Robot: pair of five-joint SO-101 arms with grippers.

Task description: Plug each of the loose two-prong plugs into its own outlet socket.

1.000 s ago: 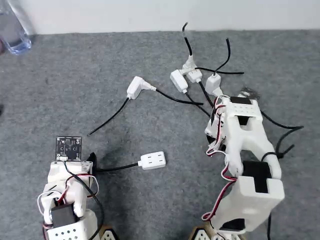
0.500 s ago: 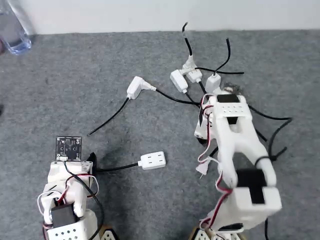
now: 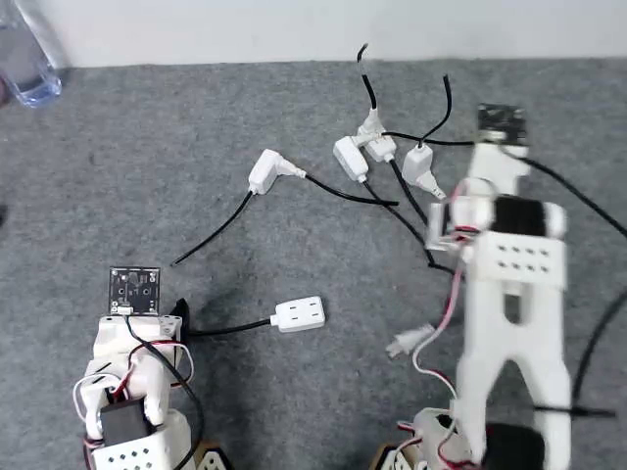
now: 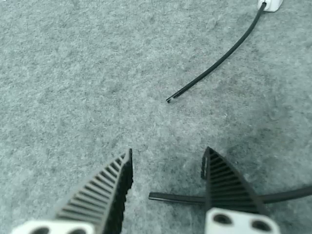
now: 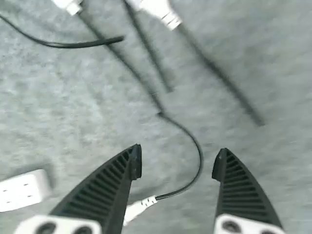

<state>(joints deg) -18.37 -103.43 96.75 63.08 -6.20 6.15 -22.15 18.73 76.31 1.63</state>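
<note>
The left arm [image 3: 132,387] sat folded close over its base at the near left, wrist tipped downward. The left end effector [image 4: 168,157] stood open, its two ridged fingers [image 4: 107,190] spread well apart. The right arm [image 3: 514,294] stretched farther forward from its base. The right end effector [image 5: 178,155] was likewise open, pointing down.

Plug [image 3: 263,172] right of socket [image 3: 299,312] (well apart)
</note>
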